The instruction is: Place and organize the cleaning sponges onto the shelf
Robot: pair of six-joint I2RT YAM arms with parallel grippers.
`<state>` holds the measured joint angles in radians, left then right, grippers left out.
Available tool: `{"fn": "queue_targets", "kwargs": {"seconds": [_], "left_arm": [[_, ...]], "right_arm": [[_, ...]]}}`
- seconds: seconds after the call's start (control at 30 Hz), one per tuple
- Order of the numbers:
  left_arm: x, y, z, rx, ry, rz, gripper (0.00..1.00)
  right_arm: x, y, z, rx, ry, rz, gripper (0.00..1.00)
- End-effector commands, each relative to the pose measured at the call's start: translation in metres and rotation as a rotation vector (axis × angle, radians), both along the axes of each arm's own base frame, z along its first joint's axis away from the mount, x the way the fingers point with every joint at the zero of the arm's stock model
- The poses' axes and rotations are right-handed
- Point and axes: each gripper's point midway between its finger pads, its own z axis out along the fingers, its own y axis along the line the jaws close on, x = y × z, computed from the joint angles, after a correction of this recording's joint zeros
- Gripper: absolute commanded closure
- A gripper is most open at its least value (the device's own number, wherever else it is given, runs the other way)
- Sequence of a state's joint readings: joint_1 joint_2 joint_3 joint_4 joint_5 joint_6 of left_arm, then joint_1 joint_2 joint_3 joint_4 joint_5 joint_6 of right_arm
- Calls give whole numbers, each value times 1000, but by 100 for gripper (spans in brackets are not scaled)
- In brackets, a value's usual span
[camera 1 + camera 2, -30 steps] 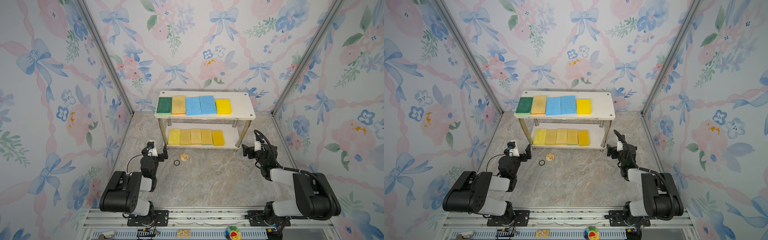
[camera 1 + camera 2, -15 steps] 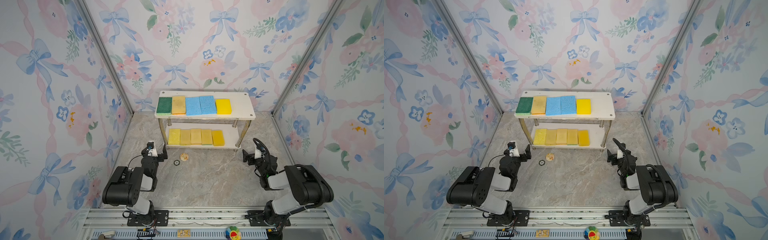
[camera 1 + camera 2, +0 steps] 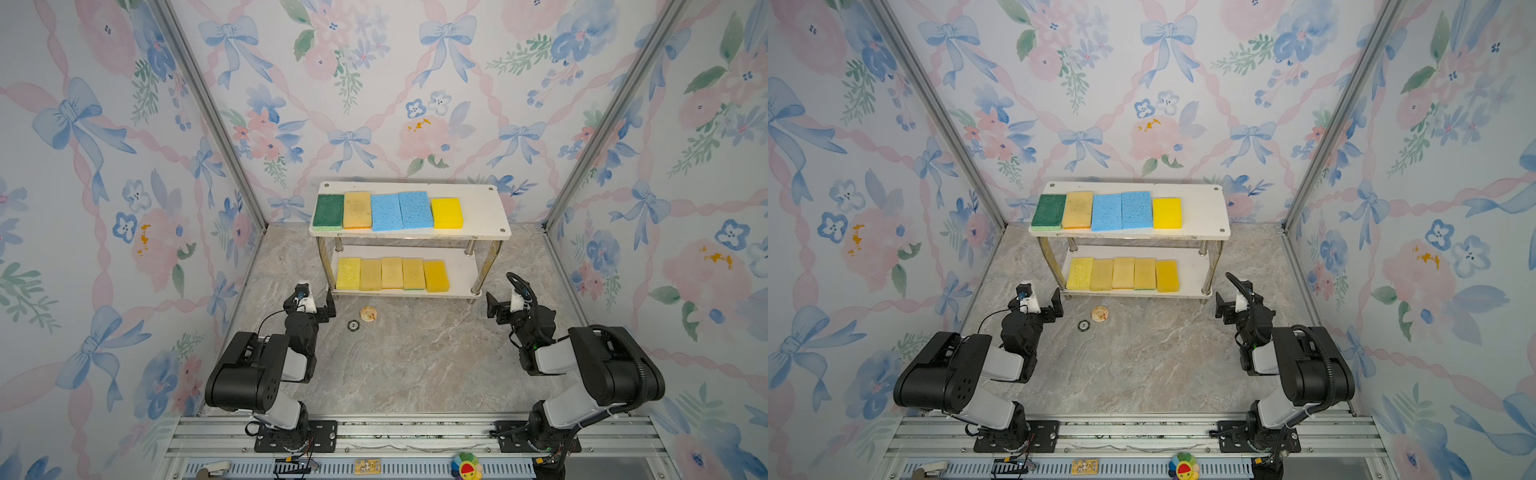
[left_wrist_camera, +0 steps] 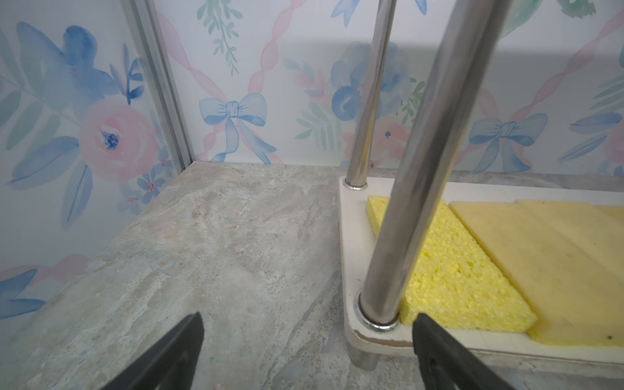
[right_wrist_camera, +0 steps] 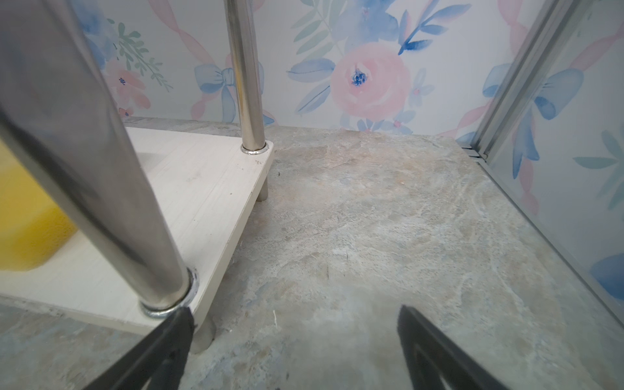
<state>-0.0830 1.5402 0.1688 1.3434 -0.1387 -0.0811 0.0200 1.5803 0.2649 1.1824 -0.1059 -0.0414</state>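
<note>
Ten cleaning sponges (image 3: 386, 212) lie on the shelf (image 3: 478, 208) at centre frame, five per board.
Left hand (image 4: 307, 317) waits spread and empty at lower left; at lower right the arm has folded back, right hand (image 5: 296, 312) spread and empty too, so the task looks finished.

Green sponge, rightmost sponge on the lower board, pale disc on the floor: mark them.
green sponge (image 3: 328, 210): in a top view, centre of its dark face.
rightmost lower-board sponge (image 3: 436, 276): in a top view, centre of its top face.
pale disc (image 3: 368, 313): in a top view, its centre.
</note>
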Motion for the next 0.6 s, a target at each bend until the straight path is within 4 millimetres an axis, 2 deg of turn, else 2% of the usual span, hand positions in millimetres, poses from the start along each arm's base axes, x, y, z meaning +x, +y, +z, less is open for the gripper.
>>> {"fn": "queue_targets", "kwargs": {"seconds": [0.0, 0.27, 0.57], "left_arm": [[4, 0, 5, 17, -20, 9, 2], [5, 0, 5, 17, -16, 9, 2], [5, -2, 5, 13, -16, -15, 2]], "right_arm": [[10, -1, -1, 12, 54, 0, 3], [18, -11, -4, 38, 103, -43, 3], [18, -11, -5, 38, 105, -44, 3]]}}
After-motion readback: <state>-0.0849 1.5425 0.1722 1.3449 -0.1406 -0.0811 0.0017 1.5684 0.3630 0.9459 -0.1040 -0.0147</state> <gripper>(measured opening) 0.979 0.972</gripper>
